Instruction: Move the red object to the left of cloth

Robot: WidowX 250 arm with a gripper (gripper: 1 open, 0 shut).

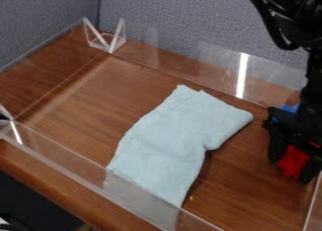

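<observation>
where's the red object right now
In the camera view the red object sits at the far right edge, right of the cloth, between the fingers of the gripper with a blue block just behind.

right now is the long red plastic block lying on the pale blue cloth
No, the long red plastic block sits on the wooden table to the right of the pale blue cloth, between the fingers of the black gripper.
</observation>
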